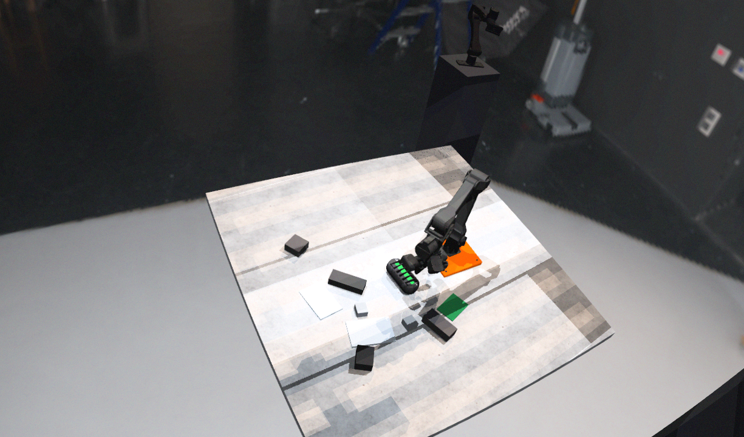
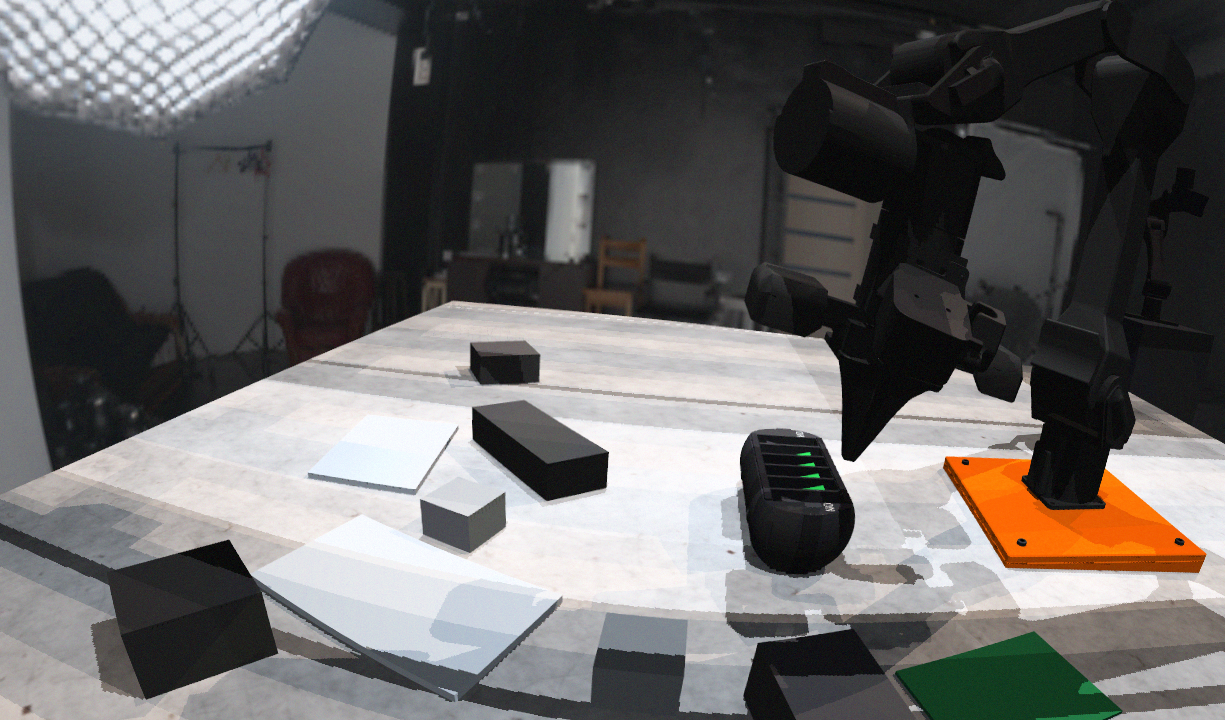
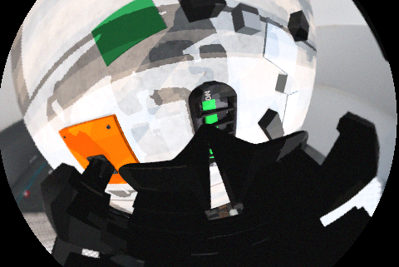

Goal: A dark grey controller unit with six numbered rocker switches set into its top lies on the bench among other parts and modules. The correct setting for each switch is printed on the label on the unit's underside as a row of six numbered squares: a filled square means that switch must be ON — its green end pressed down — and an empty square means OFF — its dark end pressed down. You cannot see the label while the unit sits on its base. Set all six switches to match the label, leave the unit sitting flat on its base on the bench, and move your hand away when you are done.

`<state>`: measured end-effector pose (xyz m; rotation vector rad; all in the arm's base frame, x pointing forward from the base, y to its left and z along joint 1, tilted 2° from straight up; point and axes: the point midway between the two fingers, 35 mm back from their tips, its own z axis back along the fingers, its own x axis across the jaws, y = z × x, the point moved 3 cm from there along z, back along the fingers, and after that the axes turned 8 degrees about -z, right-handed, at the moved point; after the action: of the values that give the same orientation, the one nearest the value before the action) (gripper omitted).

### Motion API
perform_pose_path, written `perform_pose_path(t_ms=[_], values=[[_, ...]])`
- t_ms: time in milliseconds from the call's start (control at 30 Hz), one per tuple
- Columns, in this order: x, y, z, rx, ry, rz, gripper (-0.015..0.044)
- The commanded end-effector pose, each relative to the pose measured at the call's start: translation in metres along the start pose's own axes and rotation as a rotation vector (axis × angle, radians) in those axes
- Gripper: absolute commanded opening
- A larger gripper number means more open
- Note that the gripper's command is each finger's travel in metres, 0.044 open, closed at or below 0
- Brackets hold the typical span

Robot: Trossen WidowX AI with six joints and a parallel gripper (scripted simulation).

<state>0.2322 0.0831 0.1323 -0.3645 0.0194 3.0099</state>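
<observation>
The dark grey controller unit point(image 1: 401, 274) point(image 2: 799, 537) point(image 3: 220, 89) sits on its base on the bench with its switches facing up. Green shows on several rockers in the top view, and three green wedges show in the exterior view. "ON" is printed near the end of the row. The label underneath is hidden. My gripper point(image 2: 852, 457) point(image 3: 205, 127) is shut and empty, fingers pointing down. Its tips are beside the unit's top on the orange plate's side in the exterior view; whether they touch it I cannot tell. In the wrist view the fingers cover part of the switch row.
The orange base plate point(image 1: 466, 264) point(image 2: 983, 528) point(image 3: 89, 142) is close to the unit. A green sheet point(image 1: 452, 306) point(image 3: 130, 30), two pale plates point(image 1: 320, 304) point(image 1: 366, 332), several dark blocks point(image 1: 347, 281) point(image 1: 439, 325) point(image 1: 364, 358) point(image 1: 296, 245) and two grey cubes point(image 1: 361, 309) point(image 1: 409, 322) lie around.
</observation>
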Motion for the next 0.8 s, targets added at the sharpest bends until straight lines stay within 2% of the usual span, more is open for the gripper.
perform_pose_path(t_ms=[0, 600, 767], values=[[-0.018, 0.005, 0.0, 0.024, -0.066, 0.011, 0.0], [-0.108, 0.067, -0.028, 0.036, -0.431, 0.013, 0.0], [-0.114, 0.074, -0.032, 0.027, -0.461, 0.01, 0.0]])
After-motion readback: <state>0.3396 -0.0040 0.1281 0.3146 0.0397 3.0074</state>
